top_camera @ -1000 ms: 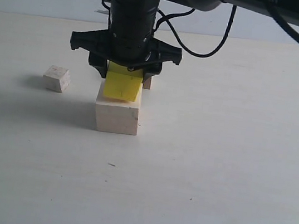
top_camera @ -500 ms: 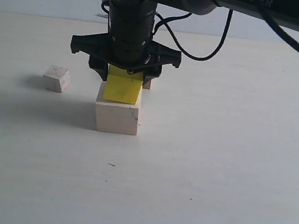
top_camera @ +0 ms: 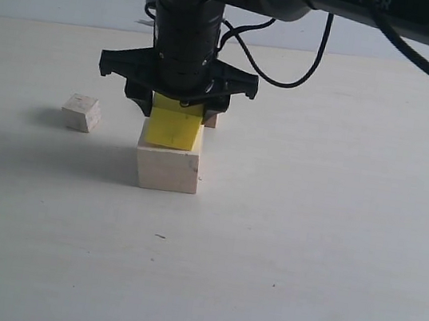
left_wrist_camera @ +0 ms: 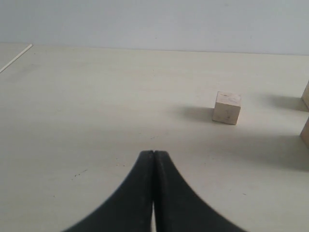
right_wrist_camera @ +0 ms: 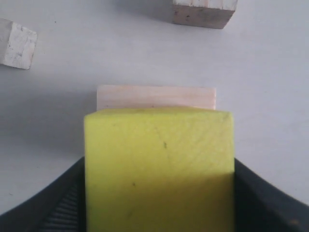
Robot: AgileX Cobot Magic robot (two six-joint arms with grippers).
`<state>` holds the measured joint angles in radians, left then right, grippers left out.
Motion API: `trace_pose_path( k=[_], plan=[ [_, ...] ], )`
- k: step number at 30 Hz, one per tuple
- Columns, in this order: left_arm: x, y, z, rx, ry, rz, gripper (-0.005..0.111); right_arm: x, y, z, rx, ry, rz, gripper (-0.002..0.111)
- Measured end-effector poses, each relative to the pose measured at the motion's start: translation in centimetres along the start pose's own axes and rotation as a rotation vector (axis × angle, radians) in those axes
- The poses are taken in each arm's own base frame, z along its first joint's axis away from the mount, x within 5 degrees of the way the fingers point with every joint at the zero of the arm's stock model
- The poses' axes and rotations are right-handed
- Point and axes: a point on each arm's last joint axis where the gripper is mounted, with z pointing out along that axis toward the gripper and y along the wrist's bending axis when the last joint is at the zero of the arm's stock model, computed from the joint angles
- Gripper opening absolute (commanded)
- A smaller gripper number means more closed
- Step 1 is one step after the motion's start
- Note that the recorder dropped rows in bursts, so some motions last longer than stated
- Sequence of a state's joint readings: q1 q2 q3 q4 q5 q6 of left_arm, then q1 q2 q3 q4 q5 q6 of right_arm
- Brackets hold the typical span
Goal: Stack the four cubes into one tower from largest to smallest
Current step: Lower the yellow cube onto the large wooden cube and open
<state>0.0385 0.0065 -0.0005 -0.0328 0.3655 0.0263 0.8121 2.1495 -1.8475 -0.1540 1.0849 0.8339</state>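
Note:
My right gripper (top_camera: 176, 109) is shut on the medium yellow cube (top_camera: 173, 126), holding it by two sides. The yellow cube's underside meets, or hangs just above, the top of the large pale cube (top_camera: 166, 168); it leans slightly. In the right wrist view the yellow cube (right_wrist_camera: 159, 159) fills the space between the jaws, with the pale cube (right_wrist_camera: 155, 97) showing beyond it. One small speckled cube (top_camera: 81, 112) lies to the left. Another small cube (top_camera: 212, 120) peeks out behind the gripper. My left gripper (left_wrist_camera: 153, 153) is shut and empty, well above the table.
The pale table (top_camera: 306, 247) stretches to a light wall at the back. A black cable (top_camera: 292, 75) loops off the right arm. In the left wrist view a small cube (left_wrist_camera: 227, 108) stands ahead, and cube edges (left_wrist_camera: 305, 131) cut the frame border.
The yellow cube now sits a little further left over the pale cube. The left gripper has not moved.

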Motion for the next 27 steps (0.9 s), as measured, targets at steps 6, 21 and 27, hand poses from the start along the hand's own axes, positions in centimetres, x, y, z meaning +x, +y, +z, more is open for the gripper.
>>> trace_pose_path(
  k=[6,21,27],
  plan=[
    [0.00,0.00,0.00,0.000,0.000,0.000,0.000,0.00,0.10,0.00,-0.011,0.000,0.004,0.064],
    [0.00,0.00,0.00,0.000,0.000,0.000,0.000,-0.17,-0.06,0.00,0.007,-0.019,0.010,0.072],
    [0.00,0.00,0.00,0.000,0.000,0.000,0.000,-0.16,-0.05,0.00,0.006,-0.018,0.012,0.072]
  ],
)
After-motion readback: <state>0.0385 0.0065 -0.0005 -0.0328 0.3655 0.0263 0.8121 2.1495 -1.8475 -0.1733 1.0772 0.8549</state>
